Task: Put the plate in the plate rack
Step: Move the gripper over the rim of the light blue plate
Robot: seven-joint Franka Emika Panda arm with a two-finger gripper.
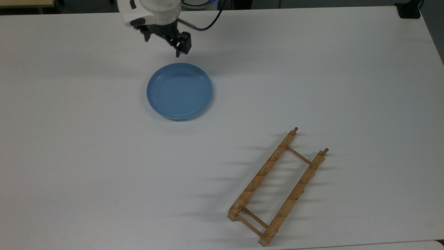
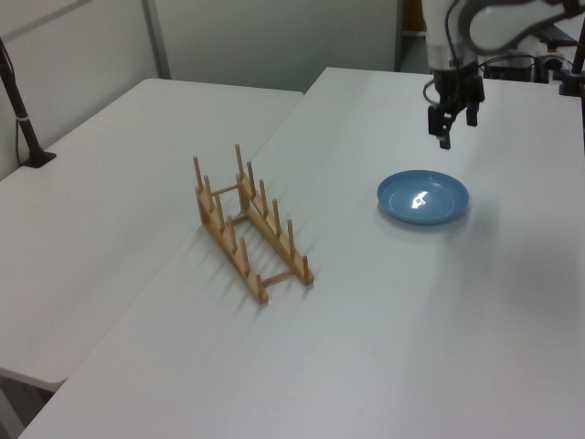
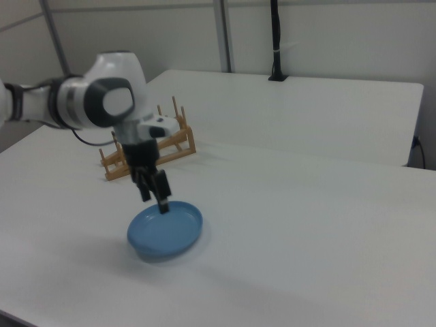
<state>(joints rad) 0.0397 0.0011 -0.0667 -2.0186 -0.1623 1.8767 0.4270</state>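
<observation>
Plate [image 1: 179, 91], light blue, round and glossy, lies flat on the white worktop [image 1: 104, 166], right side up, nothing on it. In the top view it sits left of centre; the pincer [image 1: 180, 47] hangs in the air just above its far rim, not touching it. Its two dark fingers [image 2: 442, 123] point downward with a gap between them, open and holding nothing, as the left view shows [image 2: 448, 128]. In the right view the pincer [image 3: 155, 193] hovers over the plate's [image 3: 165, 229] edge, carried by a white arm [image 3: 88, 99] that reaches in from the right view's left.

Well apart from the plate stands the plate rack [image 1: 277, 187], light-brown wood, two long rails with upright pegs joined by thin crossbars, all slots unfilled. In the top view it lies toward the lower right, set at a slant. In the left view the plate rack [image 2: 247, 224] is left of the plate [image 2: 423, 198], with bare worktop between them.

A second white table [image 2: 110, 201] adjoins the worktop on the left view's left, with a dark clamp post [image 2: 23, 119] at its edge. Pale partition walls [image 3: 327, 41] stand behind.
</observation>
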